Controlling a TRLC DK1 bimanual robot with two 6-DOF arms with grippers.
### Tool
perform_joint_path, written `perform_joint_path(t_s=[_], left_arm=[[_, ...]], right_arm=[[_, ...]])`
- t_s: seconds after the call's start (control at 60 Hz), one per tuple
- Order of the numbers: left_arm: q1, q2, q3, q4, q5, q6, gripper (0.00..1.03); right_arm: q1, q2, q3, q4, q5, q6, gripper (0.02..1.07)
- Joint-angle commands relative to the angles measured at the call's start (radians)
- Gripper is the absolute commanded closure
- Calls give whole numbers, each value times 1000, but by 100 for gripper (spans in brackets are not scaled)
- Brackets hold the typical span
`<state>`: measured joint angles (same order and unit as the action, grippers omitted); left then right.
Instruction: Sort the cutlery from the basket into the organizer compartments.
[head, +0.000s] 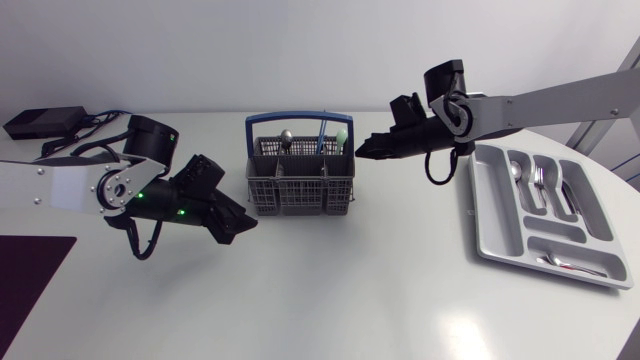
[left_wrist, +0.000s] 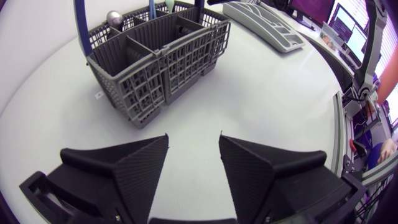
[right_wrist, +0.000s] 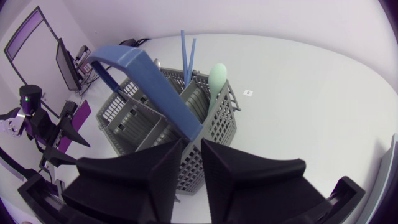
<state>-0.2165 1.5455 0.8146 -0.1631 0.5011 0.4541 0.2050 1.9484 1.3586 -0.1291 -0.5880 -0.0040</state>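
Note:
The grey cutlery basket (head: 300, 178) with a blue handle (head: 297, 117) stands mid-table. It holds a silver spoon (head: 286, 134), blue utensils (head: 322, 136) and a pale green spoon (head: 342, 133). My left gripper (head: 240, 225) is low beside the basket's front left corner; in the left wrist view it (left_wrist: 194, 149) is open and empty, with the basket (left_wrist: 168, 68) ahead. My right gripper (head: 365, 150) hovers at the basket's right rim. In the right wrist view it (right_wrist: 191, 155) shows a narrow gap with nothing in it, just over the handle (right_wrist: 143, 81) and near the green spoon (right_wrist: 217, 78).
The grey organizer (head: 490, 215) lies at the right with several pieces of cutlery in its compartments; it also shows beyond the basket in the left wrist view (left_wrist: 261, 25). A black box with cables (head: 45, 122) sits at the far left.

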Motion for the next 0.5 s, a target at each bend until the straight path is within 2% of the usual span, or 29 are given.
perform_joint_path(t_s=[0.0,0.05,0.167,0.217,0.417,0.483], left_arm=[[9,13,8,0,17,17,54],[11,13,6,0,19,17,62],[12,11,3,0,22,17,80],[16,10,0,0,24,17,83],[17,-10,-15,0,28,18,83],[19,-19,-25,0,30,20,83]], right_arm=[[16,-8,-12,20,14,-13,57],[24,-14,-19,32,30,-22,53],[43,-39,-39,68,54,-48,52],[59,-52,-50,85,73,-70,52],[120,-13,-23,143,206,-123,53],[137,1,-24,181,260,-145,67]])
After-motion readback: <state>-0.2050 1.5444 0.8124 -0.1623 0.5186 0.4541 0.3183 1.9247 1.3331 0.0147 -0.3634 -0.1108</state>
